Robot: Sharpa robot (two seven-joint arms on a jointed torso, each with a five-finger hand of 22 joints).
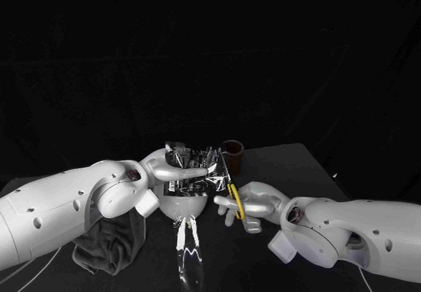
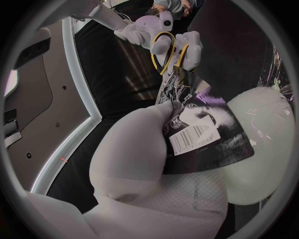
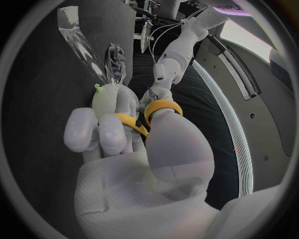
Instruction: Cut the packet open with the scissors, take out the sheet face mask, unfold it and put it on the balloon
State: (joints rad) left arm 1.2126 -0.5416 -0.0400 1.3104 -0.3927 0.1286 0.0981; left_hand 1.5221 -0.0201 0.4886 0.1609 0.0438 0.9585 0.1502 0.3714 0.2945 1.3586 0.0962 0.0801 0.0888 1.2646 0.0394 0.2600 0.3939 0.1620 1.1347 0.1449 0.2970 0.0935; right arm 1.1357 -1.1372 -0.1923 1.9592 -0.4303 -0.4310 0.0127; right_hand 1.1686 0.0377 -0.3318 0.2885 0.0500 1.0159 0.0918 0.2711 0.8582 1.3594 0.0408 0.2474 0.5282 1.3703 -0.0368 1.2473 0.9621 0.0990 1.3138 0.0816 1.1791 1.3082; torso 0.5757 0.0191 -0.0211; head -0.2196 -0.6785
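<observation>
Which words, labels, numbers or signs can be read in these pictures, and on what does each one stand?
No text can be read in full.
Barcode label on the packet in the left hand: the bars show, but the digits are too small to read.
Pale print higher on the packet: too blurred to read.
Scissors: no text seen on them.

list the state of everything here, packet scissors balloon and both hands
packet: held up off the table, whether cut yet cannot be told
left hand: grips the packet
scissors: blades at the packet's edge
right hand: holds the scissors, fingers through the yellow loops
balloon: inflated, no mask on it
dark cloth: crumpled in a heap
brown cup: upright
</observation>
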